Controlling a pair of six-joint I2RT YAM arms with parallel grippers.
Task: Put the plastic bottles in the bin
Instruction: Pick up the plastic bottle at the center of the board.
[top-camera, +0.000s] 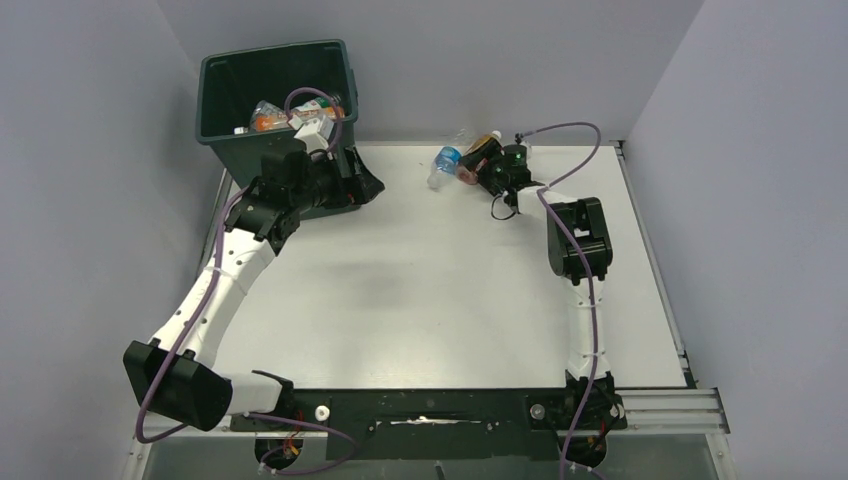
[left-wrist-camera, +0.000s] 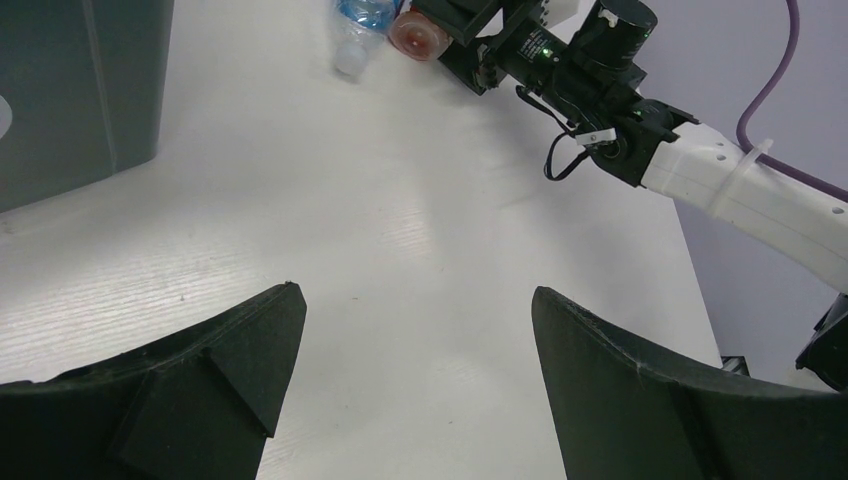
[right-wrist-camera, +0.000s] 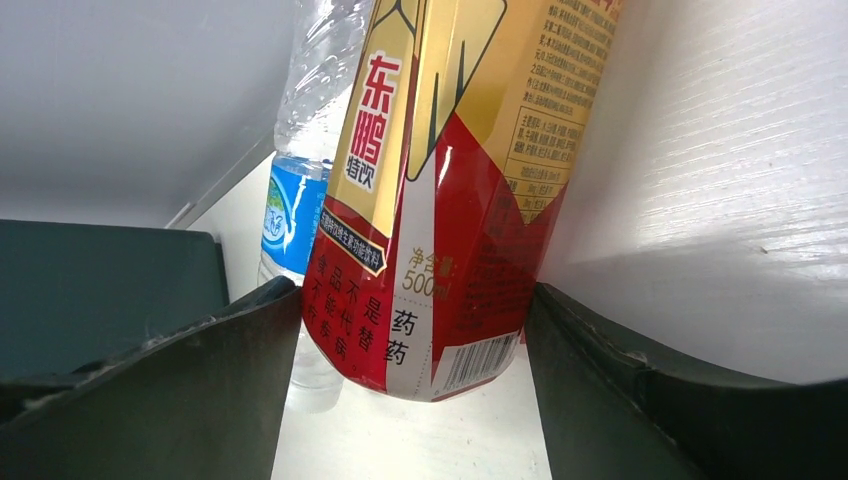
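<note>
Currently the right hand (right-wrist-camera: 415, 300) sits at the far side of the worktop (top-camera: 420, 290), with a red-and-gold labelled bottle (right-wrist-camera: 440, 200) lying between its two fingers. Each finger stands close against one side of the bottle. Whether they are pressing it or only touching it cannot be told. Just past this hand's left finger, right beside the red-and-gold labelled bottle and outside the fingers, lies a clear bottle with a blue label (right-wrist-camera: 295, 210). Both rest on their sides on the worktop.

The left hand (left-wrist-camera: 415, 292) hangs well above the worktop with its fingers wide apart, holding nothing. The dark green bin (top-camera: 260, 80) stands just beside it, ahead and to its left. Several bottles (top-camera: 300, 118) showing red, orange and white lie piled inside the bin. Well to the right of the left hand, across bare worktop, are the right hand and the two bottles at its fingers.
</note>
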